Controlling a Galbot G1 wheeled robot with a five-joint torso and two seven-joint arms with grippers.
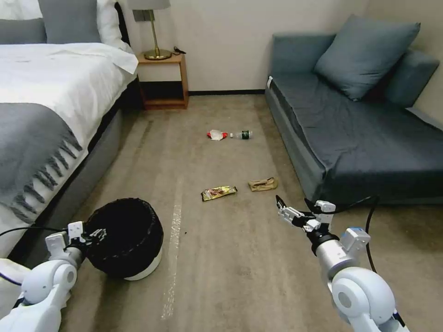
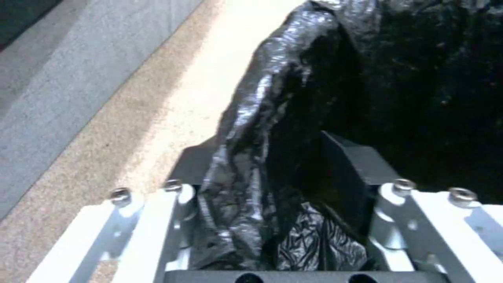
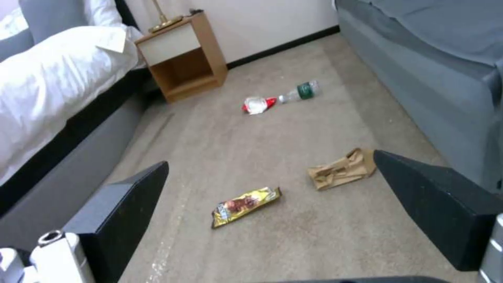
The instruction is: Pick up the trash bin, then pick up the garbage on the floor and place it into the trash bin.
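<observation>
Left gripper (image 2: 283, 220) clamps the trash bin (image 1: 124, 237) rim for lifting; right gripper (image 3: 272, 204), jaws apart, hovers facing the garbage (image 3: 245, 206) for pickup

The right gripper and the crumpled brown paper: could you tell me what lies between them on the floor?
Nothing: in the head view, only bare carpet separates the open right gripper from the crumpled brown paper.

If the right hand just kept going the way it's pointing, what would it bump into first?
Probably the carpet, around the gold-brown snack wrapper and crumpled brown paper. The open right hand points between them; depth is uncertain.
</observation>
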